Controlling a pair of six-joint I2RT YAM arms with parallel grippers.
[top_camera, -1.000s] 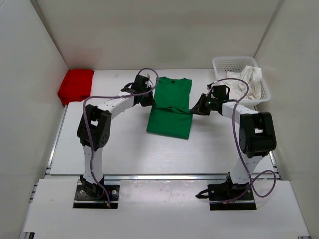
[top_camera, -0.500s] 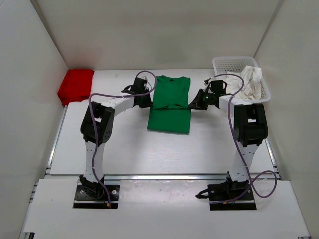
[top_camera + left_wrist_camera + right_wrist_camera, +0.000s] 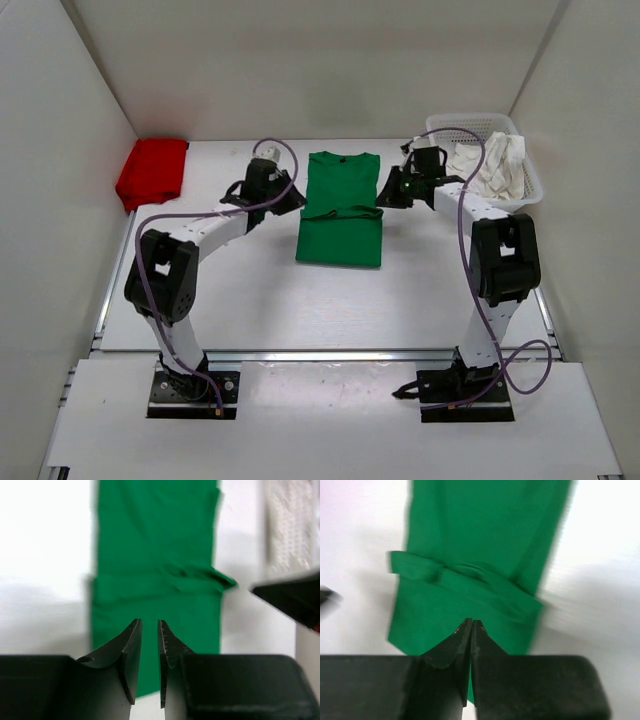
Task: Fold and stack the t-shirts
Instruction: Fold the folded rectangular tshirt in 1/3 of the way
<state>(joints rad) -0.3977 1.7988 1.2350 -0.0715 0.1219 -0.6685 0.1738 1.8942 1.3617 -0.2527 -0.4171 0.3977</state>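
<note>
The green t-shirt [image 3: 340,208] lies flat mid-table, its sides folded in, with a crease of cloth across its middle [image 3: 155,555] [image 3: 485,530]. My left gripper [image 3: 292,200] hovers just off the shirt's left edge. Its jaws [image 3: 149,622] stand a narrow gap apart with nothing between them. My right gripper [image 3: 383,197] hovers off the shirt's right edge, shut and empty [image 3: 471,621]. The red t-shirt [image 3: 152,172] lies folded at the back left corner. The white t-shirt [image 3: 495,165] is bunched in the basket.
The white mesh basket [image 3: 470,123] stands at the back right, close behind the right arm. White walls enclose the table on three sides. The right gripper's dark tip [image 3: 290,597] shows in the left wrist view.
Both grippers have risen a little at the green shirt's side edges, the left arm swinging outward to the left. The shirt still lies flat.
</note>
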